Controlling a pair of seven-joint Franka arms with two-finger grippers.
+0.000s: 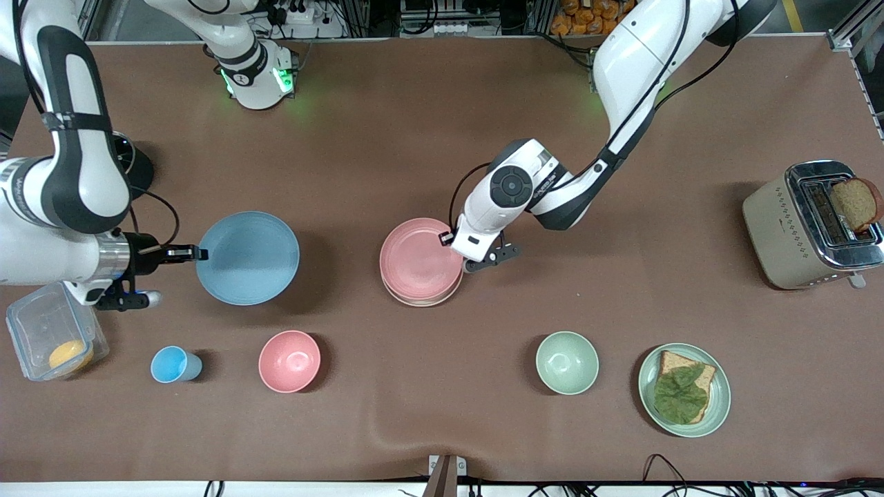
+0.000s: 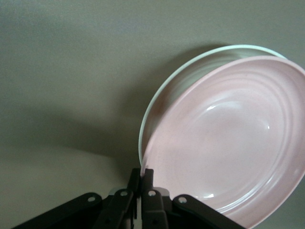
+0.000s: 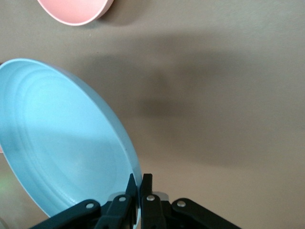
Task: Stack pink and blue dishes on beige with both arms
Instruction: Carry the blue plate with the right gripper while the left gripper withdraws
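Over beige plate (image 1: 420, 299): left claw (image 1: 461, 260) pinching pink plate (image 1: 418, 259) (tilted).

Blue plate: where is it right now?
In the front view the blue plate is toward the right arm's end of the table, its rim pinched by the right gripper, the pink bowl nearer the camera.

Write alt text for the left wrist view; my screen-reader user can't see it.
The left gripper is shut on the rim of a pale pink round matte plate, which sits tilted over a cream-beige round matte plate whose rim peeks out beneath it. Brown table surrounds them.
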